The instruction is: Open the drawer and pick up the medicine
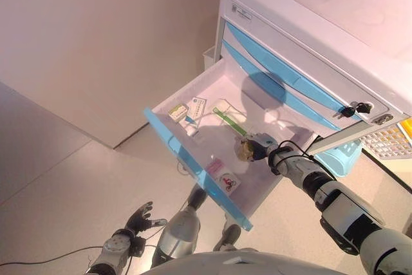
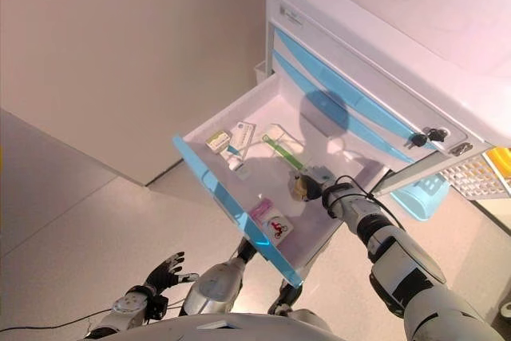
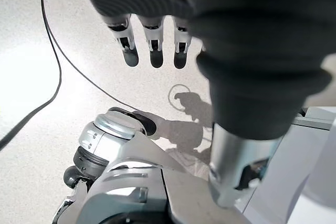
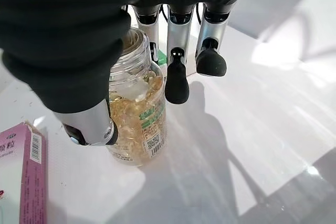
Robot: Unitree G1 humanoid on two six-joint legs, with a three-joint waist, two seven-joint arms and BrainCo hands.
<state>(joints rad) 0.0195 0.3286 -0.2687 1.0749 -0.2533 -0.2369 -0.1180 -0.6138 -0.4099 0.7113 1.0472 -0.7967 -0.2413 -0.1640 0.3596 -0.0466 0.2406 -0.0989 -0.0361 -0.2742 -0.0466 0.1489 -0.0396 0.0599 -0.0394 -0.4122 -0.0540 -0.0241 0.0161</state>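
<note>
A lower drawer (image 1: 193, 165) of the white cabinet (image 1: 309, 24) stands pulled out, with a blue front. A clear bottle of yellow capsules (image 4: 136, 114) stands upright on the drawer floor near its right side (image 1: 244, 150). My right hand (image 1: 261, 143) is down in the drawer at the bottle. In the right wrist view its thumb (image 4: 89, 124) is against one side of the bottle and its fingers (image 4: 176, 77) hang nearly straight on the other side, not curled round it. My left hand (image 1: 138, 217) hangs low over the floor, open and empty.
Also in the drawer are a pink and white box with a red picture (image 1: 228, 183), a white box with a green side (image 1: 228, 122) and small boxes (image 1: 179, 112) at the far left. Keys (image 1: 354, 109) hang in a lock above the open drawer. A light blue basket (image 1: 338, 156) stands right of the cabinet.
</note>
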